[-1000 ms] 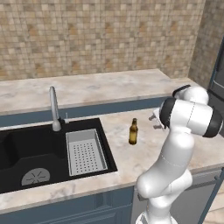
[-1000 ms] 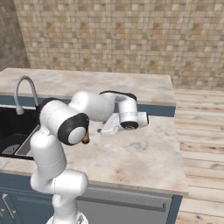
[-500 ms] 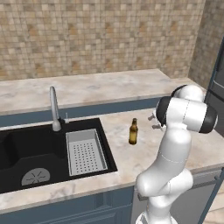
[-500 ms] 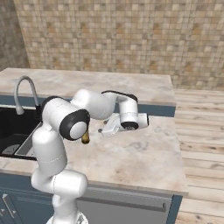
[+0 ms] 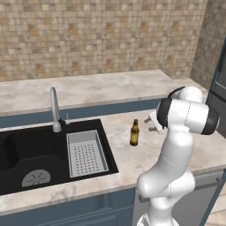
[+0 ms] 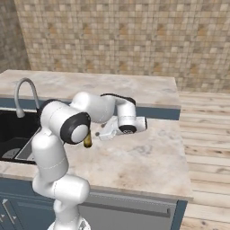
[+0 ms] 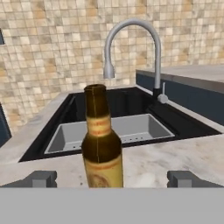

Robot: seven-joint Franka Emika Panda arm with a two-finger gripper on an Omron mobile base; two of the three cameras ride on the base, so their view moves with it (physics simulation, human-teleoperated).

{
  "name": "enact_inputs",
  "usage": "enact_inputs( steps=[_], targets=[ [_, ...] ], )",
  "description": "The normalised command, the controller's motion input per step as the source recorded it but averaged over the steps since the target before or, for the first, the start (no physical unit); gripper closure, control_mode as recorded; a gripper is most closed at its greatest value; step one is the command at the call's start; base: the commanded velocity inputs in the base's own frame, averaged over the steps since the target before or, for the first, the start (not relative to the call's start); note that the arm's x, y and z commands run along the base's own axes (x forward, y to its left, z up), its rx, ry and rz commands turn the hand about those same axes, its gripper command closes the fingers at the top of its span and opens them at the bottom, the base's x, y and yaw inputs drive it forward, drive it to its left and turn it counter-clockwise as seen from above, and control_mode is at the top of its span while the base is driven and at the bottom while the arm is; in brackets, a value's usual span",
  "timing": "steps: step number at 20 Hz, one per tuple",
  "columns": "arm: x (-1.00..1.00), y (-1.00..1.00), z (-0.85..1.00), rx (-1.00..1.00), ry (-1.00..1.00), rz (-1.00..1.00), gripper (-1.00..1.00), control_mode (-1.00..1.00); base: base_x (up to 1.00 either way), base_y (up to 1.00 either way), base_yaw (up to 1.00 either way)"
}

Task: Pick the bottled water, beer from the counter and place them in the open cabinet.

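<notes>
Pincer (image 7: pixel 112 178) gapes wide before upright beer (image 7: pixel 101 144) on counter (image 7: pixel 183 153).

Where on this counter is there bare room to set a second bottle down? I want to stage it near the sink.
The counter is bare in front of the beer toward the near edge, and on the raised ledge behind the faucet. Around the beer it is crowded: the open gripper flanks it, with the sink beside it.

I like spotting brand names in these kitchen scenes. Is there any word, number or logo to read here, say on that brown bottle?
Beer: its yellowish label carries a reddish band with marks that are too blurred to read as words.
Counter, sink and tiled wall: no writing on them.
Nothing else legible.
</notes>
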Motion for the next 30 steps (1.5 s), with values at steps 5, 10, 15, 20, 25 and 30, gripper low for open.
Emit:
enact_inputs(
  steps=[5,10,15,20,25,30],
  targets=[
    [-0.22,0.10,-0.17,0.00,0.01,0.00,-1.00,-1.00,0.00,0.00,0.00],
    [-0.37,0.14,-0.13,0.00,0.00,0.00,-1.00,-1.00,0.00,0.00,0.00],
    [-0.10,0.13,0.01,0.00,0.00,0.00,-1.00,-1.00,0.00,0.00,0.00],
    [0.01,0.03,0.00,0.00,0.00,-0.01,-1.00,-1.00,0.00,0.00,0.00],
    [0.07,0.00,0.00,0.00,0.00,-0.03,-1.00,-1.00,0.00,0.00,0.00],
    [0.14,0.00,0.00,0.00,0.00,-0.04,-1.00,-1.00,0.00,0.00,0.00]
  ],
)
